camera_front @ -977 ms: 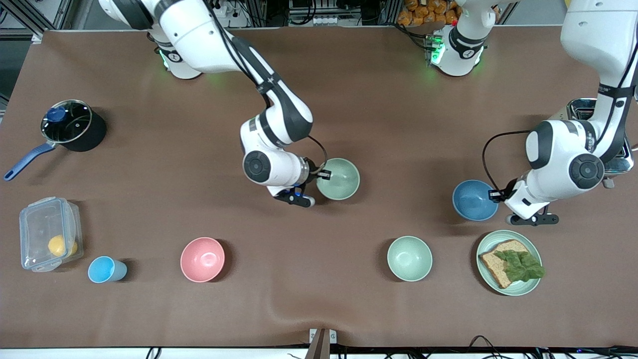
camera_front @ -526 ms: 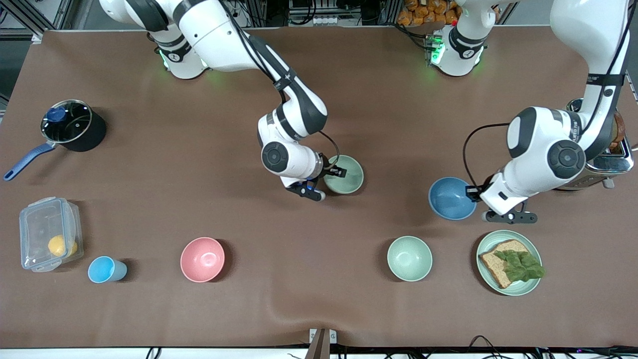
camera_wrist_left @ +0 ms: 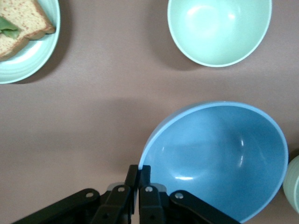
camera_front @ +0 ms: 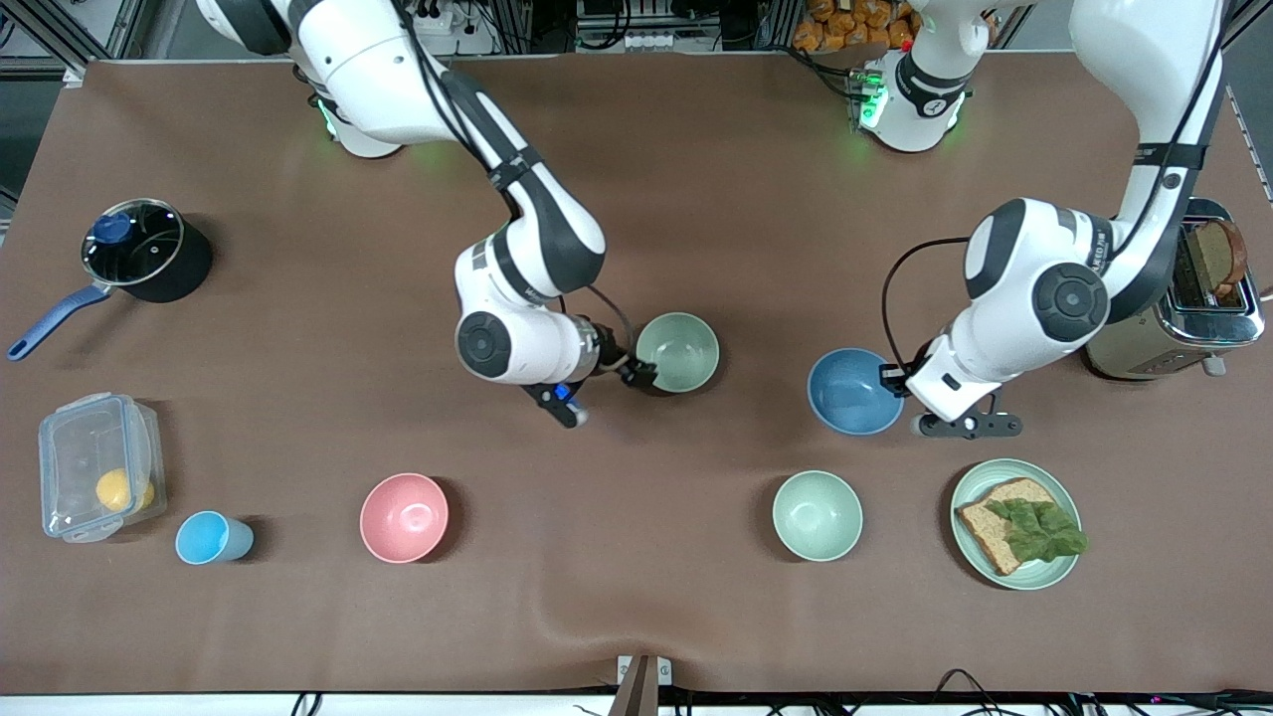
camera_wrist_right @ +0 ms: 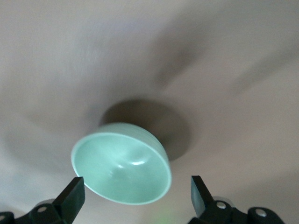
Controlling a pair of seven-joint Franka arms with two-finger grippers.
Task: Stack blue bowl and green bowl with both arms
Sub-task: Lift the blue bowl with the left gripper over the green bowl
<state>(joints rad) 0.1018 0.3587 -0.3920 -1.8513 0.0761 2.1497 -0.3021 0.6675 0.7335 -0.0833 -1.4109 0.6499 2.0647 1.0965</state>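
The blue bowl (camera_front: 853,391) hangs from my left gripper (camera_front: 888,376), which is shut on its rim and holds it over the table between the green bowl and the toaster. In the left wrist view the fingers (camera_wrist_left: 139,170) pinch the blue bowl's (camera_wrist_left: 219,158) pale rim. The sage green bowl (camera_front: 676,351) is at mid-table. My right gripper (camera_front: 639,375) is open just beside its rim. In the right wrist view the green bowl (camera_wrist_right: 121,163) shows between and ahead of the wide-open gripper (camera_wrist_right: 136,193).
A mint bowl (camera_front: 818,515) and a mint plate (camera_front: 1056,571) with a sandwich lie nearer the front camera than the blue bowl. A pink bowl (camera_front: 404,517), light-blue cup (camera_front: 211,537), plastic container (camera_front: 94,465), pot (camera_front: 139,249) and toaster (camera_front: 1193,308) stand around.
My left gripper has carried the blue bowl toward the green bowl. My right gripper, earlier on the green bowl's rim, has turned and now stands open beside it.
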